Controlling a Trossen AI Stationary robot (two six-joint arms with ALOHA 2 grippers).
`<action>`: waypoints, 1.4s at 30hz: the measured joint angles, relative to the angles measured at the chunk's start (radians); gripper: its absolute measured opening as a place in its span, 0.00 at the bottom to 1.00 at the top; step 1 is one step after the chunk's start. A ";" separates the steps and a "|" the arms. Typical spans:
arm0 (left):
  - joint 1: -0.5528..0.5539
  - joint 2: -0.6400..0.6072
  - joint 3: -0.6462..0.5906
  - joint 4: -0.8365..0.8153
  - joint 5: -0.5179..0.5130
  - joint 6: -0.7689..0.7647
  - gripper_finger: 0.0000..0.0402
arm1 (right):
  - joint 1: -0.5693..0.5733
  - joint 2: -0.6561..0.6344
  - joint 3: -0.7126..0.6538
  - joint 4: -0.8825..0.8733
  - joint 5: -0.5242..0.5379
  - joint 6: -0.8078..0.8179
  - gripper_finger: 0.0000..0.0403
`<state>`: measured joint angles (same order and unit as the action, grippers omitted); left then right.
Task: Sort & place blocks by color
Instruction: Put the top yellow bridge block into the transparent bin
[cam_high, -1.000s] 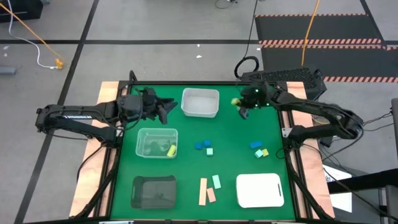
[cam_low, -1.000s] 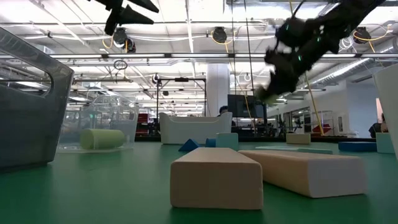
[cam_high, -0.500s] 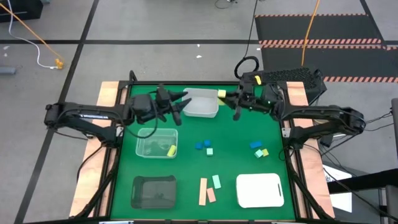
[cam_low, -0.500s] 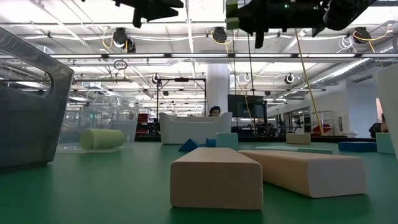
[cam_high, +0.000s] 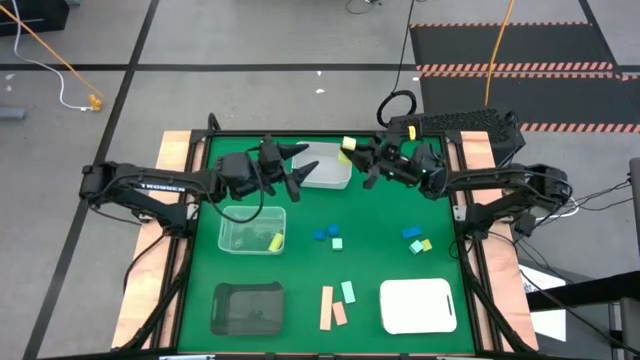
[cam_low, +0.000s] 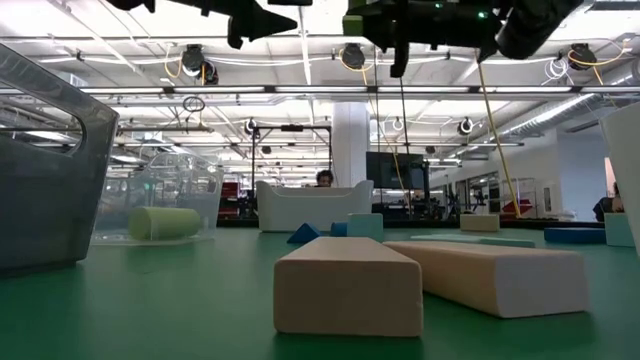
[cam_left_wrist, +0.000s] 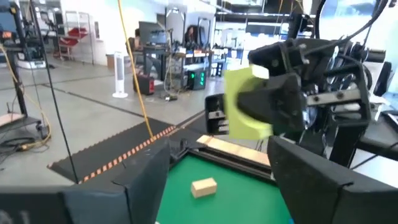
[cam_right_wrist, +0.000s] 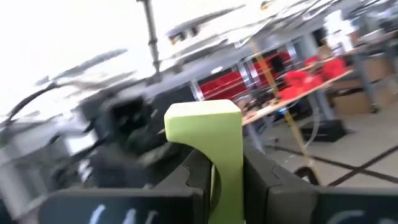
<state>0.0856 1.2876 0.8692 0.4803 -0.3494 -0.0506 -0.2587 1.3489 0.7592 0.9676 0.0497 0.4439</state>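
Note:
My right gripper (cam_high: 358, 153) is up over the table's far middle, shut on a yellow-green block (cam_high: 347, 146), by the white tray's (cam_high: 322, 176) far right corner. My left gripper (cam_high: 300, 167) is open over the tray's left end, pointing level at the block (cam_left_wrist: 244, 102) with a gap between them. Blue and mint blocks (cam_high: 327, 237) lie mid-table, and more blocks (cam_high: 417, 240) lie to the right. Tan bars (cam_high: 332, 309) and a mint bar (cam_high: 348, 291) lie near the front edge. A yellow block (cam_high: 275, 241) lies in the clear container (cam_high: 240, 215). My right gripper pinches the yellow-green block's lower part (cam_right_wrist: 219, 163) between its two fingers, and the block's other end (cam_right_wrist: 202, 118) sticks out past the fingertips. The fingers reach roughly level toward the table's left. The block hangs clear above the table.
A dark tray (cam_high: 224, 292) stands at the front left and a white tray (cam_high: 437, 322) at the front right. A small tan block (cam_left_wrist: 204, 186) lies on the green mat near the far edge. People stand in the room beyond the table.
My right gripper has risen from the far right and swung toward the table's left with the yellow-green block, tipping from pointing down to about level. My left gripper has gone toward the right over the white tray's left end and has opened wider.

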 joint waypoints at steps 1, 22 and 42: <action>0.000 0.003 0.000 -0.005 0.000 0.006 0.70 | 0.005 0.013 0.018 -0.003 0.031 0.001 0.09; 0.000 0.074 0.000 0.056 -0.201 0.213 0.70 | 0.064 0.189 0.346 -0.325 0.291 0.044 0.09; -0.001 0.101 0.000 0.073 -0.191 0.256 0.68 | 0.084 0.259 0.346 -0.252 0.288 0.145 0.09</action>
<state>0.0849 1.3884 0.8688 0.5537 -0.5406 0.2056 -0.1745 1.6081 1.1049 0.7151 0.3382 0.5884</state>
